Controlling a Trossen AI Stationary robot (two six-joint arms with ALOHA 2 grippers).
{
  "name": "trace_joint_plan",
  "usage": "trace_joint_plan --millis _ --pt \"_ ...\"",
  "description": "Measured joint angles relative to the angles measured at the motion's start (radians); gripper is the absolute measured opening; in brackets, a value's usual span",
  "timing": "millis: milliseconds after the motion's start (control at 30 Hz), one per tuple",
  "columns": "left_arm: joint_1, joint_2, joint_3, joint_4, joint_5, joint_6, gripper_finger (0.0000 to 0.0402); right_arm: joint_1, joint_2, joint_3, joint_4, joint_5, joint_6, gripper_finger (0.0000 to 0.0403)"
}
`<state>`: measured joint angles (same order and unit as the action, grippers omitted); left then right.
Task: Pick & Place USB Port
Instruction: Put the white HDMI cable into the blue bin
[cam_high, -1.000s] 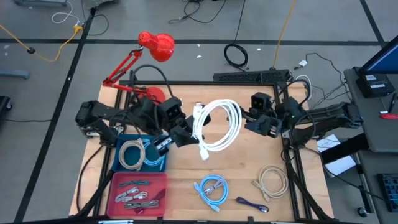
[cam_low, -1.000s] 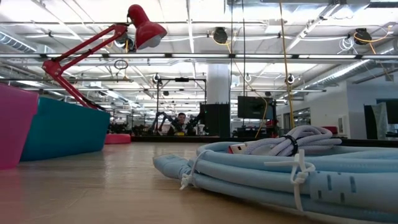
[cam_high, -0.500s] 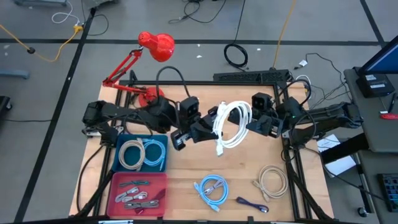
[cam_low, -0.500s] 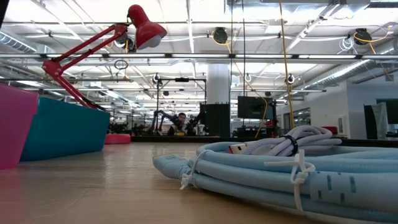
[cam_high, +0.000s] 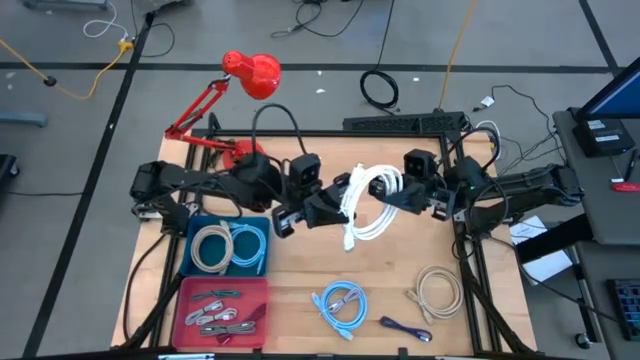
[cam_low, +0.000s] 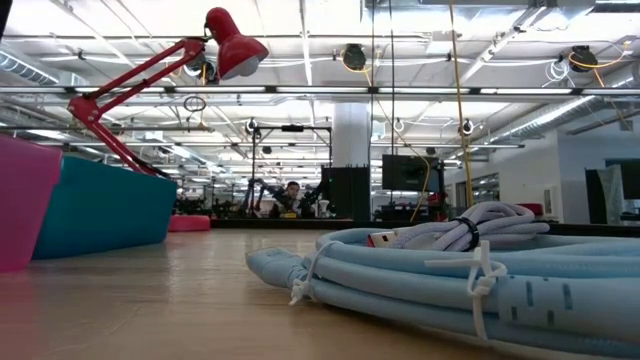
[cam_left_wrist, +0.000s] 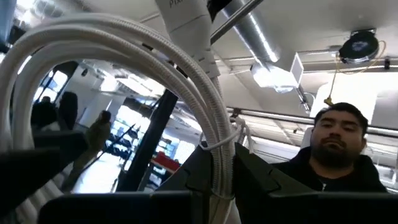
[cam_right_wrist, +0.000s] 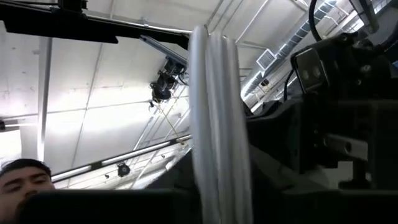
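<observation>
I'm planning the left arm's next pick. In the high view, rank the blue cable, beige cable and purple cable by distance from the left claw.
From the left claw, holding the white cable mid-table:
1. Blue cable, front centre.
2. Beige cable and purple cable, front right: too close to call.

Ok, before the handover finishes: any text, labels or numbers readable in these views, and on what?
"PIX": partial letters, cut off by the frame edge, on the white part above the white cable coil in the left wrist view.
Nothing else readable: any markings on the bins, cables and black power strip are too small.
</observation>
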<state>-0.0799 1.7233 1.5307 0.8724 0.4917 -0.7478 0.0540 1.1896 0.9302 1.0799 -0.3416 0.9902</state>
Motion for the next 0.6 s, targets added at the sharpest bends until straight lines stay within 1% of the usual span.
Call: trace_joint_plan --millis 67,100,167,267,333,367,433,467,533,600 --pt "0.000 0.000 0.000 -0.015 0.002 -0.036 0.0066 0.000 0.000 0.000 -0.004 -0.001 -0.012 0.0032" --pt "0.000 0.000 0.000 -0.021 0.007 -0.061 0.0079 0.000 0.000 0.000 -0.004 -0.001 -0.019 0.0024" --pt "0.001 -0.003 0.000 -0.039 0.032 -0.112 0.0101 0.000 0.000 0.000 -0.003 -0.001 -0.020 0.0024" --pt "0.004 -0.038 0.000 -0.121 0.062 -0.161 0.0117 0.000 0.000 0.000 -0.017 0.000 -0.006 0.0031" --pt "0.004 -0.094 0.000 -0.270 0.043 -0.133 0.0119 0.001 -0.004 0.000 -0.040 0.000 -0.007 0.0028" --pt "0.003 -0.126 0.000 -0.367 0.012 -0.099 0.0118 0.000 -0.005 0.000 -0.049 0.000 -0.010 0.0024" --pt "0.003 -0.209 0.000 -0.598 -0.079 -0.029 0.0113 0.000 -0.017 0.000 -0.086 0.000 -0.020 0.0024" --pt "0.001 -0.254 0.000 -0.726 -0.152 0.007 0.0110 0.000 -0.025 0.000 -0.115 0.006 -0.034 0.0024" --pt "-0.006 -0.342 0.001 -0.962 -0.343 0.065 0.0101 0.000 -0.056 0.000 -0.217 0.046 -0.065 0.0024" --pt "-0.031 -0.418 0.001 -1.166 -0.581 0.086 0.0094 0.001 -0.098 0.000 -0.370 0.110 -0.118 0.0024"
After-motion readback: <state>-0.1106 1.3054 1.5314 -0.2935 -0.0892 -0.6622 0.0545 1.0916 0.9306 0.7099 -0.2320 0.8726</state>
